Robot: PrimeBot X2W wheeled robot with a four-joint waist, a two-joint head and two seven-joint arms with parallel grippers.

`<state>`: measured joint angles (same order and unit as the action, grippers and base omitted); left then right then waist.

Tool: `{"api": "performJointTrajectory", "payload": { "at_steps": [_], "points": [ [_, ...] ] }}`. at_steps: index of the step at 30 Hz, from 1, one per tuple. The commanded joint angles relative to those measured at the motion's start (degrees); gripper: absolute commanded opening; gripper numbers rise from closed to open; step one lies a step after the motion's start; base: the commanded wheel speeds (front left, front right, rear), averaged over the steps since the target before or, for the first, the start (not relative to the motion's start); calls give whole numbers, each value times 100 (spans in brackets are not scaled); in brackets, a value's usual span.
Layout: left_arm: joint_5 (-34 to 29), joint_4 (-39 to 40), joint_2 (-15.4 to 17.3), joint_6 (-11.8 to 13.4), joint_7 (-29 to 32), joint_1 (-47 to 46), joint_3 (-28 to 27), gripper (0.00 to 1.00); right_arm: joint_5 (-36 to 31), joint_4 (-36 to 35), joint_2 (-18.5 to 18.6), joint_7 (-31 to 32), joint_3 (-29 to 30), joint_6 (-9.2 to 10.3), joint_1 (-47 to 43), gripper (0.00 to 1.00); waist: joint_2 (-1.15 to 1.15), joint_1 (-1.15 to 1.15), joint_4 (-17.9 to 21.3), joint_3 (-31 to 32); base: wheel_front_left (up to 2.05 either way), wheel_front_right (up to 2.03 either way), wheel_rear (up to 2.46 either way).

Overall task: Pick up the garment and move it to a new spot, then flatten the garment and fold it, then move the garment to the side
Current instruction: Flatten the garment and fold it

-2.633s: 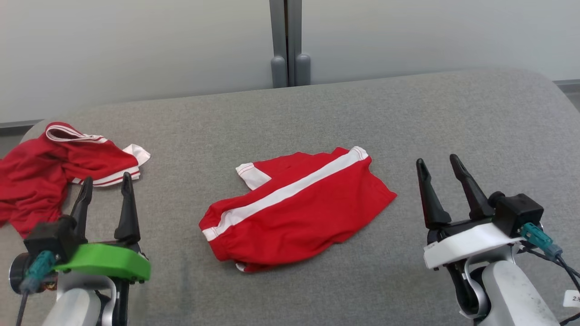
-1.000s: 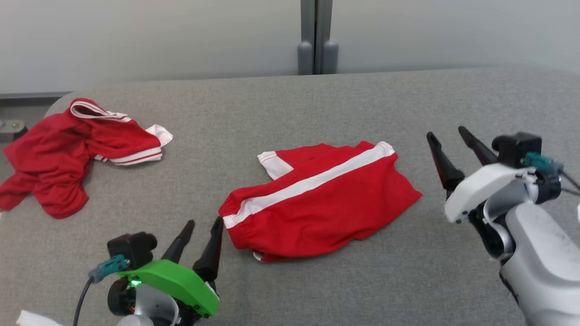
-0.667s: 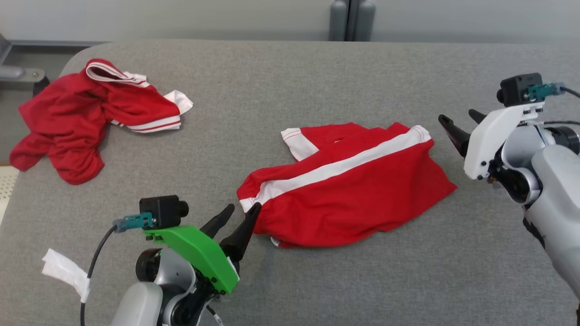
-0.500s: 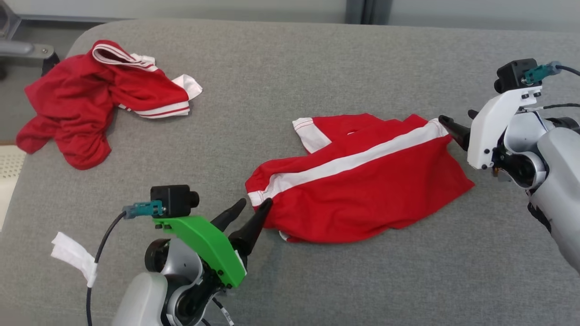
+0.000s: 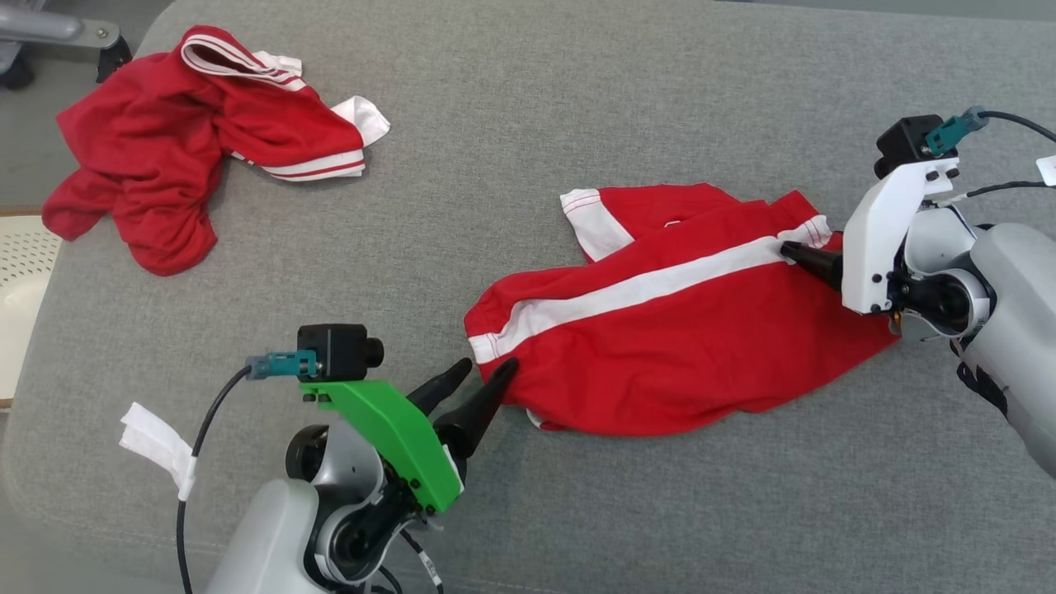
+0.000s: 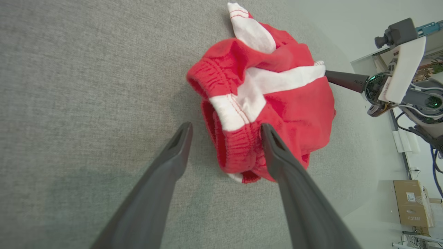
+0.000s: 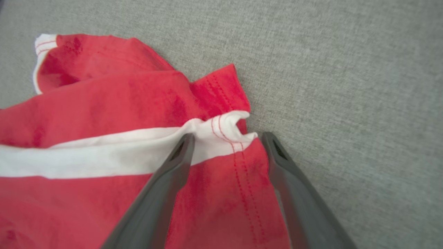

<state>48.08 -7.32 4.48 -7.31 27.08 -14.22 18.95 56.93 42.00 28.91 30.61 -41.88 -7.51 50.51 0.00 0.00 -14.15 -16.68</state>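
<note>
The garment [image 5: 676, 330], red shorts with a white side stripe, lies rumpled on the grey table [image 5: 577, 107]. My left gripper [image 5: 487, 370] stands open at its near-left end. In the left wrist view the elastic waistband [image 6: 238, 145] sits between the two fingers [image 6: 226, 128]. My right gripper [image 5: 792, 252] is open at the far-right end, one finger resting on the stripe's end. In the right wrist view the white stripe's hem [image 7: 228, 129] lies between its fingertips [image 7: 228, 138]. Neither pair of jaws has closed on the cloth.
A second red garment [image 5: 190, 107] with white trim lies crumpled at the table's back left corner. A metal frame leg [image 5: 58, 29] stands beyond that corner. The table's rounded left edge [image 5: 33, 346] is close to my left arm.
The head camera has tilted down. Both grippers have moved in to the shorts' ends: the left to the waistband, the right onto the stripe's hem. Both stayed open.
</note>
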Motion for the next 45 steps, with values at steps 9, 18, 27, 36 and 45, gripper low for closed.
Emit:
{"api": "performJointTrajectory", "payload": {
  "at_steps": [9, 18, 27, 36, 45],
  "points": [
    [343, -181, 140, -27, -240, -376, 257, 99, 530, -136, 117, -229, -555, 3, 70, 0, 0, 0, 96, -73, 0, 0, 0],
    [355, -282, 420, -24, -716, -332, 302, 0, 959, -470, 233, -1273, -970, 3, 29, 0, 0, 0, 215, 267, 0, 0, 0],
    [439, 147, 817, 29, -776, -39, 37, 0, 1852, -1162, 406, -2400, -933, 3, -346, 0, 0, 0, 424, 806, 0, 0, 0],
    [396, 607, 1405, 96, -167, -754, -96, 0, 2426, -1854, 658, -3133, -803, 3, -431, 0, 0, 0, 720, 737, 0, 0, 0],
    [369, -730, 1486, 25, 459, -3084, -23, 0, 2323, -1165, 265, -3202, -682, 2, 936, 0, 0, 0, 1045, -275, 0, 0, 0]
  ]
}}
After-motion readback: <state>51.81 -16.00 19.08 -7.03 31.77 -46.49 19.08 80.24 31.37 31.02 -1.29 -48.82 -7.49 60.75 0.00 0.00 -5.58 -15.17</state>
